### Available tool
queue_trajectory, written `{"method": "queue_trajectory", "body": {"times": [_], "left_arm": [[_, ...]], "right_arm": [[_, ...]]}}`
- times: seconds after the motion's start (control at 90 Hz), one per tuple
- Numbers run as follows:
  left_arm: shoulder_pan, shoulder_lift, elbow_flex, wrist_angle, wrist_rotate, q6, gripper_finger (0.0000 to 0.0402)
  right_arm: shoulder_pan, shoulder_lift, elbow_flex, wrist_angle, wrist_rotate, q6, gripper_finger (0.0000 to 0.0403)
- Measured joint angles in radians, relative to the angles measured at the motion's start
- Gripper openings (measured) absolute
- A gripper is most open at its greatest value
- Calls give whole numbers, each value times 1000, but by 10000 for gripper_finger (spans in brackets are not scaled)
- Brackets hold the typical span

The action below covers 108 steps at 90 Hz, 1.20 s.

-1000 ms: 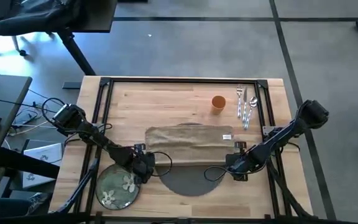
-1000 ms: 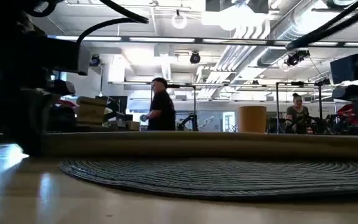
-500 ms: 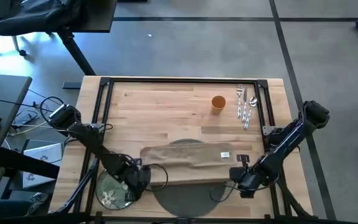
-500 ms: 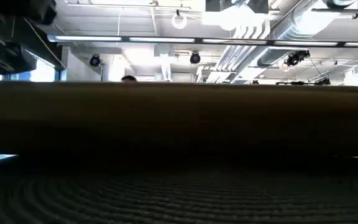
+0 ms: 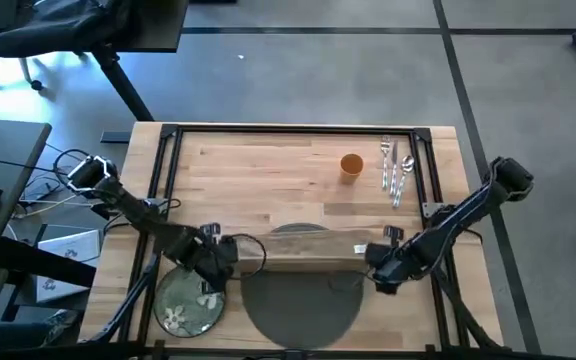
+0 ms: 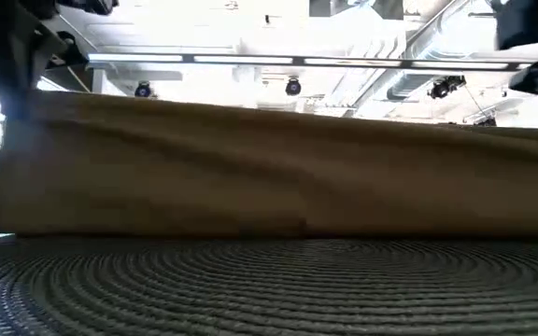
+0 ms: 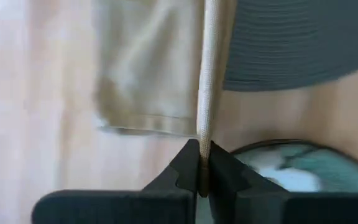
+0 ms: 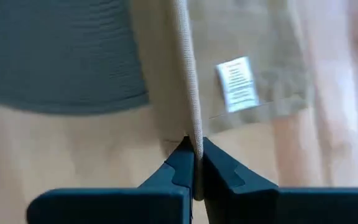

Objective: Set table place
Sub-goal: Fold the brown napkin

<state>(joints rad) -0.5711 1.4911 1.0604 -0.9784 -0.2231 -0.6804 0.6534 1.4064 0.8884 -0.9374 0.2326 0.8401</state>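
the tan napkin (image 5: 303, 249) is lying across the far half of the round placemat (image 5: 300, 300), its two ends lifted. the left gripper (image 7: 201, 180) and the right gripper (image 8: 193, 177) are each pinching an edge with fingers closed flat on the cloth. it is looking soft and limp, likely sagging between holds, so gripping both ends seems best.

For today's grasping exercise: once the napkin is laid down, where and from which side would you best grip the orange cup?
Probably at the rim of the cup, from straight above. It stands upright with its mouth open upward, on the table. The cutlery lies apart on one side, so fingers could straddle the wall freely.
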Motion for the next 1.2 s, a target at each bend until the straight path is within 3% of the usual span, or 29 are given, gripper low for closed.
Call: {"method": "queue_trajectory", "body": {"times": [0.567, 1.2], "left_arm": [[96, 1, -151, 119, -42, 37, 0], [96, 1, -151, 122, -78, 29, 14]], "right_arm": [[-226, -8, -158, 115, 4, -126, 0], [-307, -7, -159, 125, 43, -191, 2]]}}
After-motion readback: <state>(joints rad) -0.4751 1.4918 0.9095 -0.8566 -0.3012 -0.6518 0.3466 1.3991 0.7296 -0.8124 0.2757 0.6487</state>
